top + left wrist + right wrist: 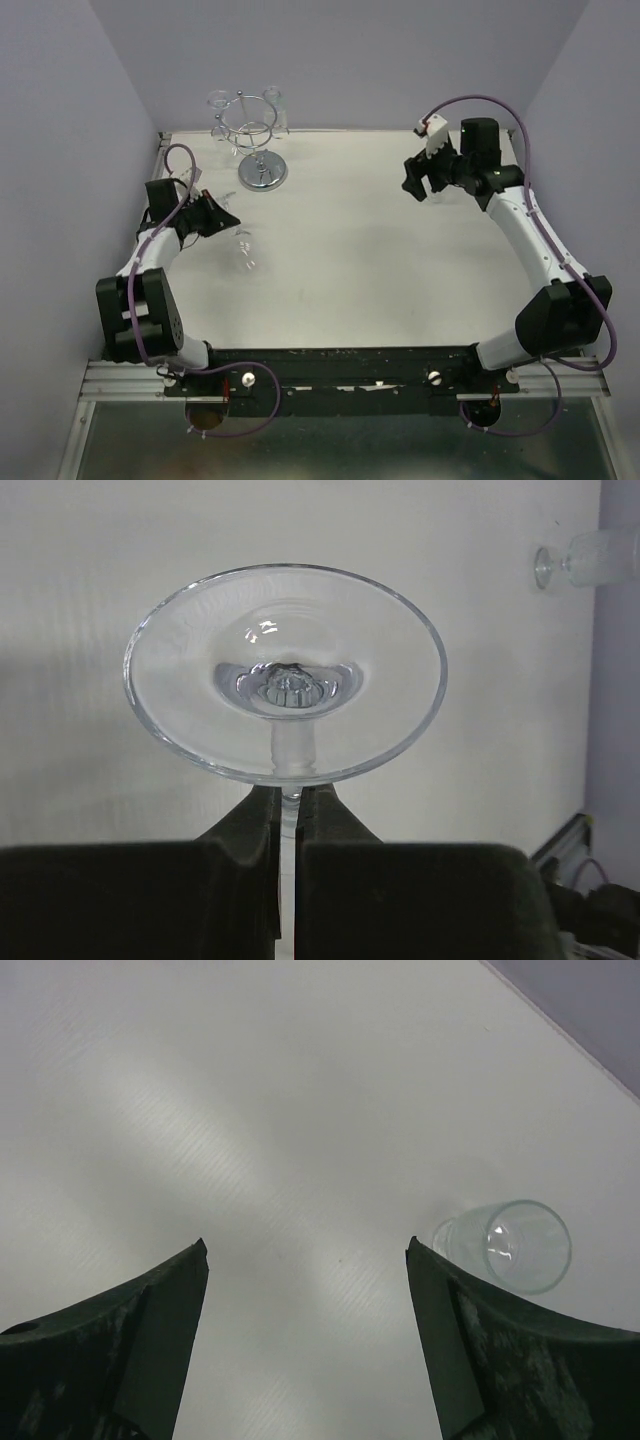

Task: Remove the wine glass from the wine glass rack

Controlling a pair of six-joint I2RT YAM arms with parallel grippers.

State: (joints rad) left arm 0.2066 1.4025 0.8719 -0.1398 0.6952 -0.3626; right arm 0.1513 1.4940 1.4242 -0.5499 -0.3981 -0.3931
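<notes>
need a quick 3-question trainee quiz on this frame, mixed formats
1. Multiple choice: which part of the wine glass does the left claw grip? A) bowl B) stem C) rim of the foot
2. True or false: the right claw is shut on a glass.
3. Fill in: the rack stands near the far ____ corner of the table.

Key: 1 B. 2 False; it is open and holds nothing. 3 left.
</notes>
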